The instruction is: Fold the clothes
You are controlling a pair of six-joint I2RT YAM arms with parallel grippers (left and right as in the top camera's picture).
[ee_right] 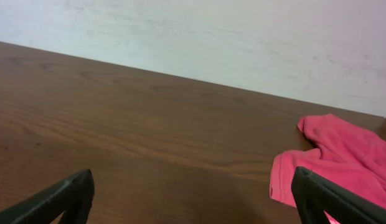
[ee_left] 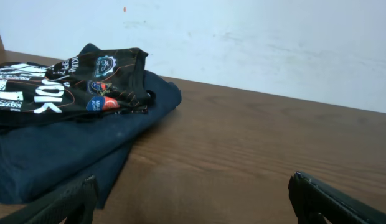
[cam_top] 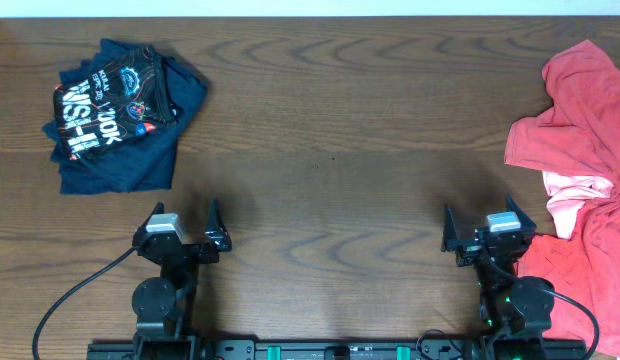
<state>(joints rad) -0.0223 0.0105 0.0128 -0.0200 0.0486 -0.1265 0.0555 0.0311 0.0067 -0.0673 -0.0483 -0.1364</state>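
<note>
A folded stack of dark clothes lies at the far left: a navy garment (cam_top: 140, 160) with a black printed shirt (cam_top: 105, 105) on top. It also shows in the left wrist view (ee_left: 68, 143). A crumpled pile of red and pink clothes (cam_top: 580, 150) lies unfolded at the right edge, and shows in the right wrist view (ee_right: 342, 162). My left gripper (cam_top: 182, 228) is open and empty near the front edge, below the dark stack. My right gripper (cam_top: 488, 228) is open and empty, just left of the red pile.
The brown wooden table (cam_top: 340, 140) runs between the two piles. A white wall (ee_left: 255, 43) stands behind the table's far edge. Black cables (cam_top: 75, 295) trail from the arm bases at the front.
</note>
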